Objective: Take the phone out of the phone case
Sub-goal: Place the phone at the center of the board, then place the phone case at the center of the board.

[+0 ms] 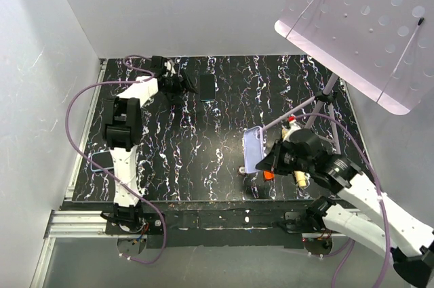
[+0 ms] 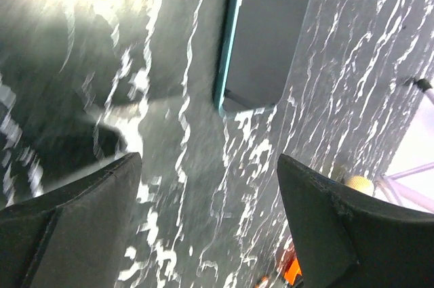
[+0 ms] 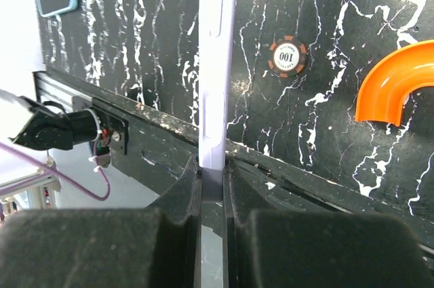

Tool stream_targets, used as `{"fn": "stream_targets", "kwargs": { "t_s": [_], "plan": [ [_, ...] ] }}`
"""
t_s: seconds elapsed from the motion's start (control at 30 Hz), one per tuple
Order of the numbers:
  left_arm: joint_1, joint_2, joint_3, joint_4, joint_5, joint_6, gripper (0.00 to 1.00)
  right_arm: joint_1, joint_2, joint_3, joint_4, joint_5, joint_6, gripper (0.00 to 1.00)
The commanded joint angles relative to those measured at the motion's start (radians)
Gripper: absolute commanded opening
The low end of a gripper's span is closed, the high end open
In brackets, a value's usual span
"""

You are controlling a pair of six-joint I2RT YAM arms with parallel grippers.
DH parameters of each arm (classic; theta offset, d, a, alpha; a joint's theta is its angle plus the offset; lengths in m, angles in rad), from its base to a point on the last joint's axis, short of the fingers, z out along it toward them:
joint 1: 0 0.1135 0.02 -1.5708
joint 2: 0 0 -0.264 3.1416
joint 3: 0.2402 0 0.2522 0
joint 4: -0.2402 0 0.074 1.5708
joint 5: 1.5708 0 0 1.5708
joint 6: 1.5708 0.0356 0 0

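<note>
The phone lies on the surface at upper centre, the phone case right of centre, a second phone at the left edge

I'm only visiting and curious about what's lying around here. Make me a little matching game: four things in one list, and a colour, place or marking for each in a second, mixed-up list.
Things:
1. lavender phone case
2. teal-rimmed phone
3. poker chip
4. curved track piece

Descriptions:
A. orange
B. lying flat, just ahead of the open left jaws
C. marked 100
D. held on edge between the shut right jaws

Pairs: 1-D, 2-B, 3-C, 4-A
</note>
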Motion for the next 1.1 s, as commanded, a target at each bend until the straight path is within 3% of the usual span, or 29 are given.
{"fn": "stream_targets", "kwargs": {
  "t_s": [0.0, 0.23, 0.37, 0.47, 0.77, 1.07],
  "plan": [
    [0.013, -0.305, -0.197, 0.018, -0.072, 0.025, 0.81, 0.000, 0.138, 0.054, 0.136, -0.024, -0.031, 0.01],
    [0.022, -0.802, -0.749, 0.238, -0.150, -0.122, 0.81, -0.003, 0.563, 0.244, 0.370, -0.114, -0.072, 0.01],
    [0.021, -1.061, -0.940, 0.230, -0.173, -0.121, 0.81, -0.010, 0.810, 0.397, 0.431, -0.141, -0.071, 0.01],
    [0.021, -1.176, -1.051, 0.212, -0.171, -0.115, 0.81, -0.036, 0.948, 0.416, 0.610, -0.206, -0.025, 0.01],
    [0.021, -1.373, -1.164, 0.151, -0.121, -0.118, 0.81, -0.061, 1.192, 0.431, 0.867, -0.274, 0.015, 0.05],
    [0.021, -1.419, -1.150, 0.115, -0.113, -0.100, 0.81, -0.084, 1.261, 0.394, 0.907, -0.273, 0.043, 0.09]
  ]
}}
